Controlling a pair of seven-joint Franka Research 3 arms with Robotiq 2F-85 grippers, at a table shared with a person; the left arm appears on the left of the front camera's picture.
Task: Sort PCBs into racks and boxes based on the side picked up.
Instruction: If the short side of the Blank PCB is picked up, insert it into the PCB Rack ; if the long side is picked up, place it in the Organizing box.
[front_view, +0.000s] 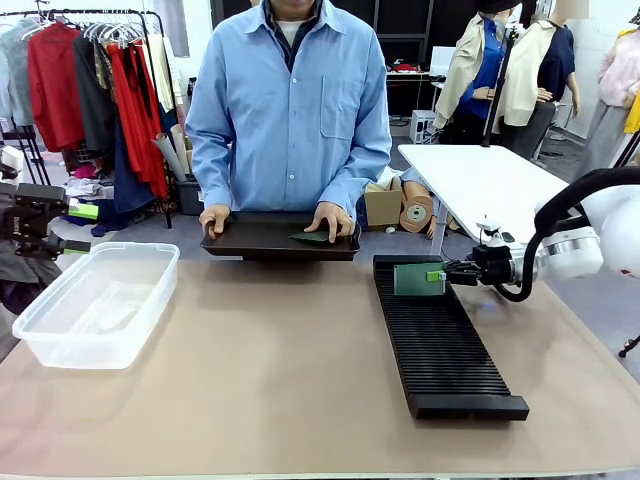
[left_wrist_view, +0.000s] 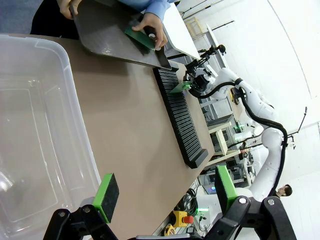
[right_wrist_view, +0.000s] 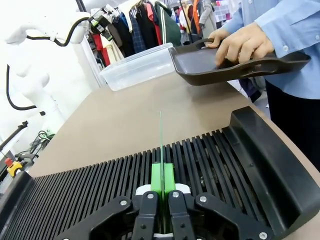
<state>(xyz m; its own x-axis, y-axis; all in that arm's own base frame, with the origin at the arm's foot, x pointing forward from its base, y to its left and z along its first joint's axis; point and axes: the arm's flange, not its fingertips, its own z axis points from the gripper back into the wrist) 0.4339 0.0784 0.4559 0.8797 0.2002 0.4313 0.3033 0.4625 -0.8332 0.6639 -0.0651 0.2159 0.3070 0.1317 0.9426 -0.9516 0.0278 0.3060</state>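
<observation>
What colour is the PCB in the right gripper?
Green; the PCB shows best in the front view.

"What does the robot look like?"

"Its right arm (front_view: 592, 245) is white and round. A black cable (front_view: 527, 283) loops by the wrist. The right gripper (right_wrist_view: 162, 177) is black, with green pads (right_wrist_view: 170, 176) and little silver screws (right_wrist_view: 200, 199)."

"And the left gripper (left_wrist_view: 165, 194)?"

"Black too, with two thick green pads (left_wrist_view: 106, 194) and round screws at the joints."

"What does the person wear?"

"A light blue shirt (front_view: 290, 120) with a collar, a chest pocket (front_view: 343, 105) and long sleeves (front_view: 213, 130) with cuffs. There is a white top under it."
</observation>
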